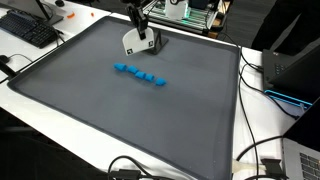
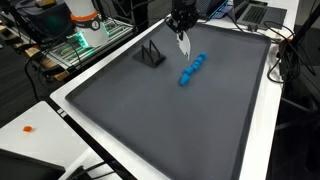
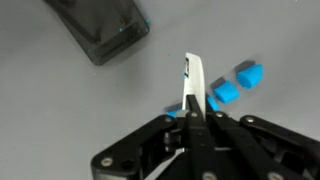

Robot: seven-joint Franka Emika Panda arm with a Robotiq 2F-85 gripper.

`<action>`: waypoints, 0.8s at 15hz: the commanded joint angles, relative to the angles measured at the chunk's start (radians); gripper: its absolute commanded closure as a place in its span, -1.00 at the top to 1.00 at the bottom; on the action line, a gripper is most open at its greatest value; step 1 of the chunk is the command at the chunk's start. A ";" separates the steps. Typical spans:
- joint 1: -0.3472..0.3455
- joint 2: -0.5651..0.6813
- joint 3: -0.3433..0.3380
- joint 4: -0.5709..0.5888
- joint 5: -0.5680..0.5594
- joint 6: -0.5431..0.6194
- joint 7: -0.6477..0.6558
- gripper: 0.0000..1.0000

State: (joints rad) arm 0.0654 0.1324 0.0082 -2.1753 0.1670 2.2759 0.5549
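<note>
My gripper (image 3: 190,112) is shut on a broad, flat white blade (image 3: 193,80) with a small blue mark near its tip, which sticks out beyond the jaws. In an exterior view the blade (image 2: 184,44) hangs from the gripper (image 2: 181,24) just above the mat. A row of several small blue blocks (image 1: 140,74) (image 2: 192,70) lies on the grey mat. In the wrist view the blade's tip is just left of the nearest blue blocks (image 3: 226,92), and some of them are hidden behind the fingers. A dark stand (image 2: 150,55) (image 3: 100,30) sits beside them.
The grey mat (image 1: 120,120) (image 2: 170,130) covers most of the white table. A keyboard (image 1: 28,30) lies past one corner. Cables (image 1: 262,150), a laptop (image 2: 255,12) and electronics (image 2: 85,25) crowd the table edges.
</note>
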 commanded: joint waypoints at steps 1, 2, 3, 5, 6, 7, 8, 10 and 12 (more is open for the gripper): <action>0.012 -0.131 0.020 -0.159 0.109 0.074 0.134 -0.98; 0.013 -0.152 0.025 -0.189 0.126 0.099 0.177 -0.98; 0.013 -0.171 0.031 -0.217 0.138 0.123 0.222 -0.98; 0.011 -0.200 0.042 -0.274 0.133 0.185 0.327 -0.98; 0.007 -0.210 0.046 -0.300 0.116 0.217 0.386 -0.98; 0.002 -0.214 0.049 -0.329 0.088 0.254 0.451 -0.98; -0.002 -0.220 0.052 -0.351 0.082 0.279 0.506 -0.98; -0.008 -0.223 0.054 -0.390 0.075 0.319 0.617 -0.98; -0.011 -0.227 0.052 -0.419 0.102 0.338 0.694 -0.98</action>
State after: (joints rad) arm 0.0693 -0.0570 0.0508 -2.5254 0.2643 2.5718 1.1274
